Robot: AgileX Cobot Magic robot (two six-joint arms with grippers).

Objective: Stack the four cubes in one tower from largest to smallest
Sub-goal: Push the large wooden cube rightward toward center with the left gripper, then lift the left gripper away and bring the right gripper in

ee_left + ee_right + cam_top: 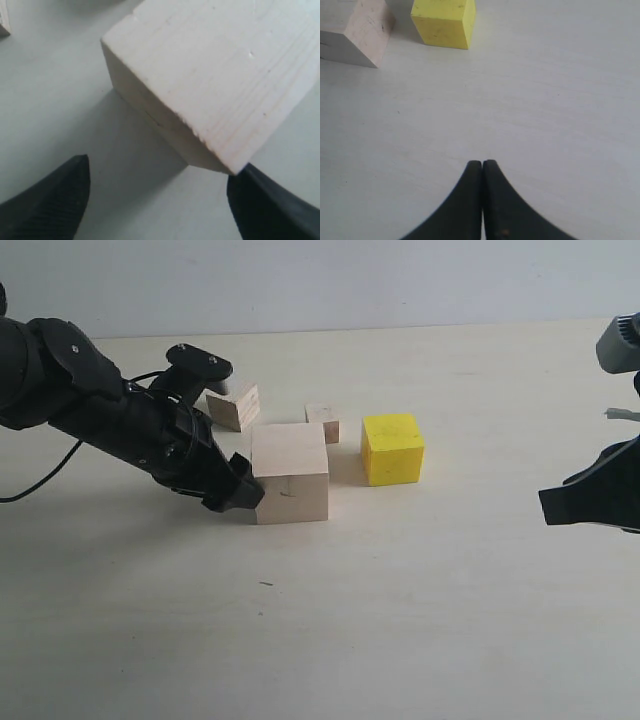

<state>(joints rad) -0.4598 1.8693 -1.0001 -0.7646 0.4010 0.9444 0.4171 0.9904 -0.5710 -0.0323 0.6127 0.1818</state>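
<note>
L gripper [243, 495] sat low on the pale tabletop [420, 620] w/ fingers [50, 200] spread wide, clamped on nothing, tips at the near-left bottom corner of the largest pale wood cube [290, 472], which stood mid-table. Bright yellow cube [392, 448] stood just right of it w/ a gap, smallest pale wood cube [323, 422] behind btwn the two, layered plywood cube [233, 405] back-left; none stacked. R gripper [482, 170] hung well apart on the right side, fingers pressed together, empty.
</note>
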